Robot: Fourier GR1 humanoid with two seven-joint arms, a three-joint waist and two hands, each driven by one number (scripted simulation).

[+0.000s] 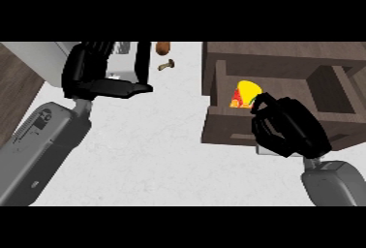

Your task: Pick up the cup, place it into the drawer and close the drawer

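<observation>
A yellow and red cup (245,93) sits inside the open drawer (229,127) of a dark brown wooden cabinet at the right. My right hand (287,125) hangs over the drawer's front right part. Its thumb and curled fingers are in front of the cup, not holding it, and hide only its lower right edge. My left hand (91,76) is at the upper left, far from the drawer, open with the thumb stuck out to the right and nothing in it.
A grey appliance (123,59) stands behind my left hand. Two small brown items (163,47) (166,64) lie on the white counter (157,145) near the back. A dark wood strip (14,82) borders the counter at the left.
</observation>
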